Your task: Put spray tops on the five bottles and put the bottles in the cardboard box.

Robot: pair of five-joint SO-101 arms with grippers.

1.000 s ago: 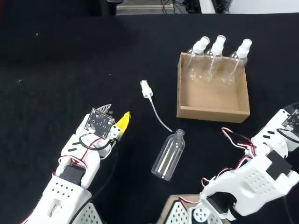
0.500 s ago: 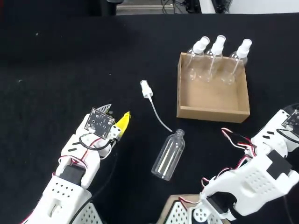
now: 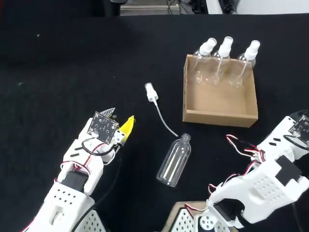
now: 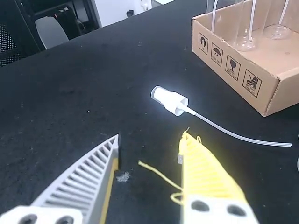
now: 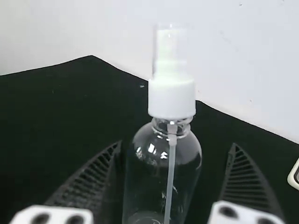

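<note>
Three capped bottles [image 3: 223, 57] stand in the cardboard box [image 3: 219, 117] while the right gripper [image 5: 175, 145], shifted only slightly with its arm, gapes either side of a fourth capped bottle [image 5: 163, 161], likely next for boxing; the left gripper [image 4: 150, 135] hangs open, empty, near the loose spray top [image 4: 169, 100].

The left arm [image 3: 77, 166] reaches diagonally up from the lower left of the high view. The left gripper [image 4: 149, 137] is tilted downward, its grey and yellow fingers [image 4: 201, 172] spread apart. The right arm [image 3: 268, 186] sits folded at the lower right. The right gripper [image 5: 175, 143] is level, with its dark fingers [image 5: 93, 179] held wide.
</note>
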